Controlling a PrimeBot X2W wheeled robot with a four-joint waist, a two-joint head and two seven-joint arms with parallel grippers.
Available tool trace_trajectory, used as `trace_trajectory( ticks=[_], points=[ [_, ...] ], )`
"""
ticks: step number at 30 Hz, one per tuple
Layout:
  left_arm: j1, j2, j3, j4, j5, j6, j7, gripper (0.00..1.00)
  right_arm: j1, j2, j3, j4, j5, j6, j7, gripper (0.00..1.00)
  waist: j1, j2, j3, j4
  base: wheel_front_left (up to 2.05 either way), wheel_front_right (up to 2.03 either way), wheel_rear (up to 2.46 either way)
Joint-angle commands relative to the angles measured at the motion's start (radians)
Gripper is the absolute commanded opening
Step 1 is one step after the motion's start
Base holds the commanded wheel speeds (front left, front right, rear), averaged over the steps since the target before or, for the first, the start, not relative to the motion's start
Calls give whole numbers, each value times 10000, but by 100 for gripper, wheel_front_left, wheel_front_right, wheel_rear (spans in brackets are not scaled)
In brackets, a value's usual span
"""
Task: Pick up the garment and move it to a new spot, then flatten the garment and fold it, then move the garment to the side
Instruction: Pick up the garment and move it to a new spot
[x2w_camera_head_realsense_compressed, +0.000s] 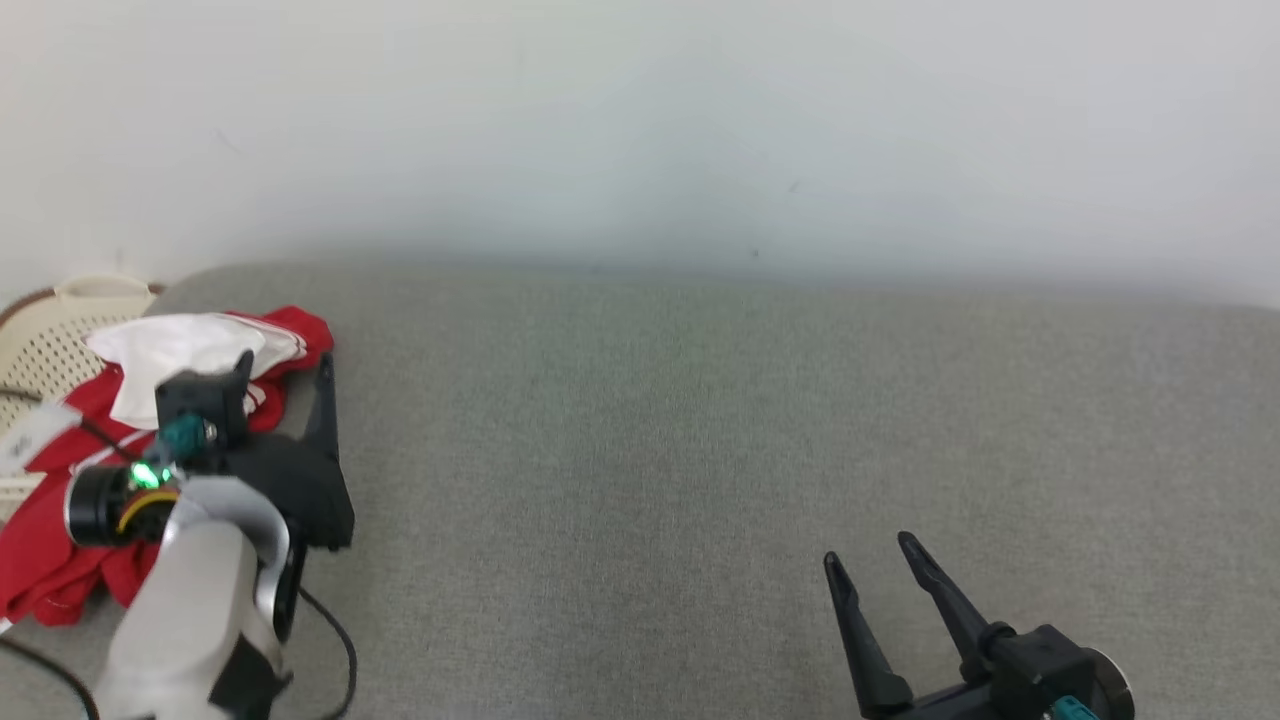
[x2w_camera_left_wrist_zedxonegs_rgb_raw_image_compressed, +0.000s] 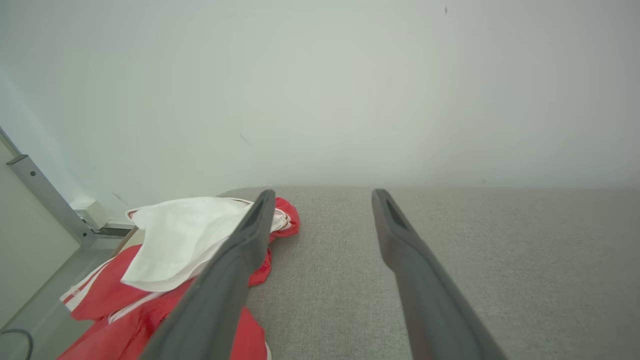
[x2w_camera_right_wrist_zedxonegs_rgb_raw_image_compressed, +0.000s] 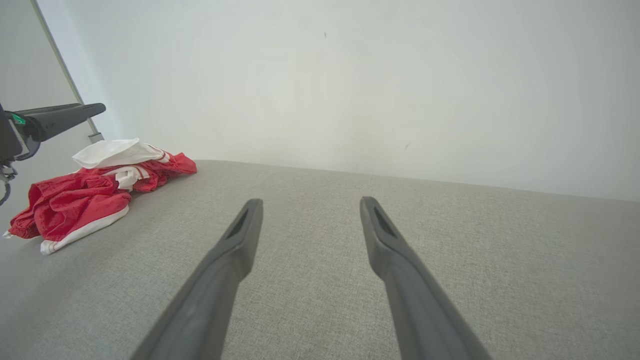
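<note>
The garment (x2w_camera_head_realsense_compressed: 170, 350) is a crumpled heap of red cloth with white trim and a white part on top, lying at the far left end of the grey cushioned surface (x2w_camera_head_realsense_compressed: 650, 420). My left gripper (x2w_camera_head_realsense_compressed: 285, 365) hovers at the heap's right edge with its fingers spread open and nothing between them. In the left wrist view the garment (x2w_camera_left_wrist_zedxonegs_rgb_raw_image_compressed: 175, 240) lies left of and partly behind the left finger, while the gap of the left gripper (x2w_camera_left_wrist_zedxonegs_rgb_raw_image_compressed: 324, 194) shows bare grey fabric. My right gripper (x2w_camera_head_realsense_compressed: 868, 548) is open at the lower right, far from the garment (x2w_camera_right_wrist_zedxonegs_rgb_raw_image_compressed: 75, 200). The right gripper (x2w_camera_right_wrist_zedxonegs_rgb_raw_image_compressed: 311, 201) holds nothing.
A cream perforated basket (x2w_camera_head_realsense_compressed: 60, 320) stands beyond the surface's left end, behind the garment. A pale wall (x2w_camera_head_realsense_compressed: 640, 120) runs along the far edge. A black cable (x2w_camera_head_realsense_compressed: 330, 630) trails by my left forearm. A grey metal rail (x2w_camera_left_wrist_zedxonegs_rgb_raw_image_compressed: 45, 200) leans at the left.
</note>
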Motion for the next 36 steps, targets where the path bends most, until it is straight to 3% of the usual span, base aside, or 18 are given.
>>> trace_trajectory(
  ticks=[1,10,11,19,28,36],
  points=[
    [521,-12,36,-350,-67,-67,-129,100,170,11,-91,5,-17,34,-91,100,3,2,-636,-10,0,0,0],
    [4338,-465,495,-4592,-479,138,-281,100,276,17,-776,245,100,34,-240,100,3,2,-1146,-345,0,0,0],
    [4338,-465,495,-4592,-479,138,-281,100,276,17,-776,245,100,34,-240,100,3,2,-1146,-345,0,0,0],
    [7625,-934,1112,-8007,-353,788,-287,100,495,18,-1382,635,1,34,-113,100,3,2,-1349,-731,0,0,0],
    [9496,-1086,1275,-9297,-193,1158,-289,100,693,14,-2275,812,-49,34,-374,100,3,2,-1408,-1058,0,0,0],
    [9370,-1010,1310,-9171,-200,1034,-289,100,611,14,-2281,822,-65,34,-445,100,3,2,-1331,-1008,0,0,0]
  ],
)
